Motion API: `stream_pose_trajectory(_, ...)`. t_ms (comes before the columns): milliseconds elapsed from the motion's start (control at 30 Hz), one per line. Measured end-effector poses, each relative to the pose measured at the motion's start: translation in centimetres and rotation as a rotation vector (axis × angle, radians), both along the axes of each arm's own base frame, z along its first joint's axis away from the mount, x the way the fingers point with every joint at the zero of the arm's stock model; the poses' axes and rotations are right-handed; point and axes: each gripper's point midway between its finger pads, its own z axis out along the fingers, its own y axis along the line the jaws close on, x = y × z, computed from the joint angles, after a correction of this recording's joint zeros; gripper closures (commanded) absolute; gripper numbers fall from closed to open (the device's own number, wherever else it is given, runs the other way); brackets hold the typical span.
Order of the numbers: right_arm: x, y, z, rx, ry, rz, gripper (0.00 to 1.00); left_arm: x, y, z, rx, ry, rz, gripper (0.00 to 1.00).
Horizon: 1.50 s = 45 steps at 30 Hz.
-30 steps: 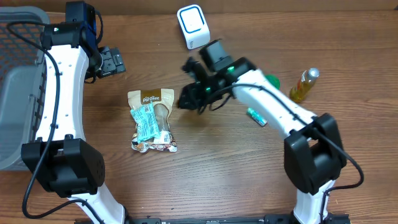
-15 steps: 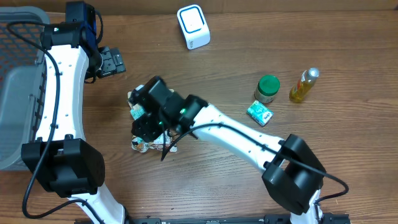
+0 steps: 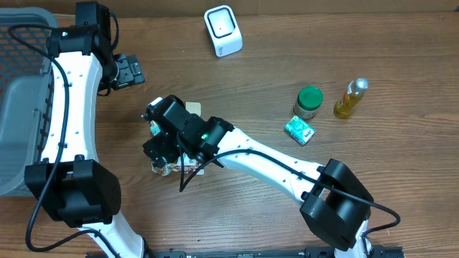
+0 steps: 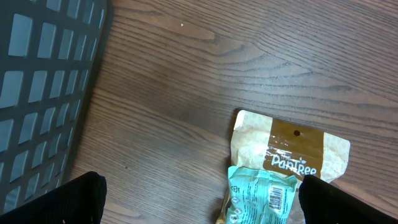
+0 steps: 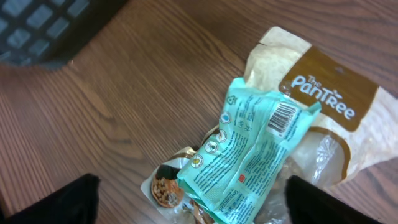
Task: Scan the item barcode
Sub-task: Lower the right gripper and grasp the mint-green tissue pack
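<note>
Sitting beneath the wide-spread right claw (image 5: 193, 190) is the teal packet (image 5: 255, 149).

White links, black joints; black cable (image 3: 37, 197) along left arm (image 3: 68, 107); green light (image 3: 205, 135) on right arm (image 3: 265, 161).

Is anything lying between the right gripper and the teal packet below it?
Nothing visible. The teal packet lies uncovered on top of the Pantree pouch, barcode facing up. The right gripper hangs open above it, and nothing shows between them.
</note>
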Motion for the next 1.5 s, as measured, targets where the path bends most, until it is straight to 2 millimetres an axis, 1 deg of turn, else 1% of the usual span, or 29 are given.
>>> stream_pose_trajectory(33, 0.1, 0.0, 0.0, -0.001, -0.002, -0.003, 0.31, 0.0, 0.0, 0.0, 0.000, 0.000, 0.000, 0.00)
stream_pose_trajectory(100, 0.4, -0.1, 0.1, 0.001, -0.006, -0.010, 0.43, 0.0, 0.0, 0.0, 0.000, 0.000, 0.000, 0.00)
stream_pose_trajectory(200, 0.5, -0.1, 0.0, 0.000, -0.008, -0.014, 0.52, 0.0, 0.0, 0.0, 0.000, 0.000, 0.000, 0.00)
stream_pose_trajectory(233, 0.5, -0.1, -0.2, -0.002, -0.005, -0.016, 0.53, 0.0, 0.0, 0.0, 0.000, 0.000, 0.000, 0.00)
stream_pose_trajectory(333, 0.5, -0.1, -1.2, -0.017, 0.005, -0.017, 0.53, 0.0, 0.0, 0.0, 0.000, 0.000, 0.000, 0.00)
stream_pose_trajectory(567, 0.7, -0.4, -4.5, -0.078, 0.030, -0.027, 0.53, 0.0, 0.0, 0.0, 0.000, 0.000, 0.000, 0.01)
stream_pose_trajectory(633, 1.0, -0.6, -4.9, -0.094, 0.021, -0.040, 0.52, 0.0, 0.0, 0.0, 0.000, 0.000, 0.000, 0.00)
stream_pose_trajectory(733, 1.6, -1.0, -4.8, -0.110, -0.007, -0.062, 0.51, 0.0, 0.0, 0.0, 0.000, 0.000, 0.000, 0.00)
stream_pose_trajectory(867, 1.8, -1.2, -4.9, -0.115, -0.008, -0.087, 0.51, 0.0, 0.0, 0.0, 0.000, 0.000, 0.000, 0.00)
stream_pose_trajectory(1300, 1.6, -1.7, -5.2, -0.129, 0.022, -0.131, 0.52, 0.0, 0.0, 0.0, 0.000, 0.000, 0.000, 0.00)
stream_pose_trajectory(1433, 1.4, -2.0, -5.8, -0.145, 0.035, -0.133, 0.52, 0.0, 0.0, 0.0, 0.000, 0.000, 0.000, 0.01)
stream_pose_trajectory(1500, 1.3, -2.0, -6.7, -0.158, 0.051, -0.129, 0.53, 0.0, 0.0, 0.0, 0.000, 0.000, 0.000, 0.01)
